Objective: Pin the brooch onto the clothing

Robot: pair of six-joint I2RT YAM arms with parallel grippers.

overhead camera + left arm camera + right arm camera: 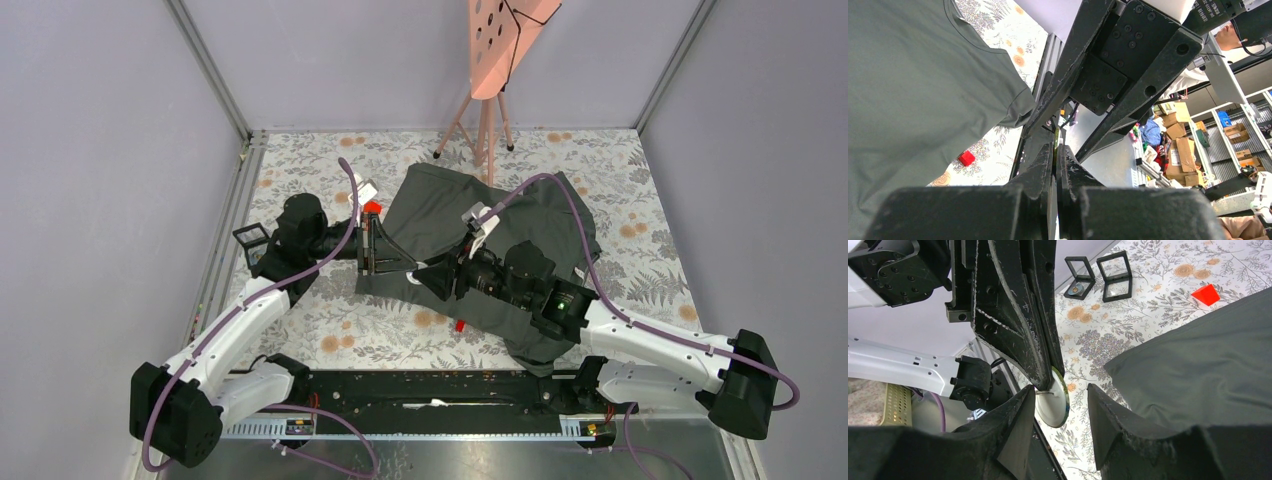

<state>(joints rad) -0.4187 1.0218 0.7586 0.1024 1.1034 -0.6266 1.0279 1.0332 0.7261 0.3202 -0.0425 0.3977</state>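
The brooch, a round disc with a white back and a pin on it, hangs from the tips of my left gripper, which is shut on its upper edge. My right gripper is open, its two fingers on either side of the disc, the left one close to the pin. In the left wrist view only the brooch's thin edge shows between the closed fingertips. The clothing, a dark grey T-shirt, lies crumpled on the floral table under and beyond both grippers, which meet above its left part.
A small red cube lies on the floral cloth beside the shirt's edge. Two open black display boxes stand near the table's left side. A pink stand on thin legs rises at the back. The black rail runs along the near edge.
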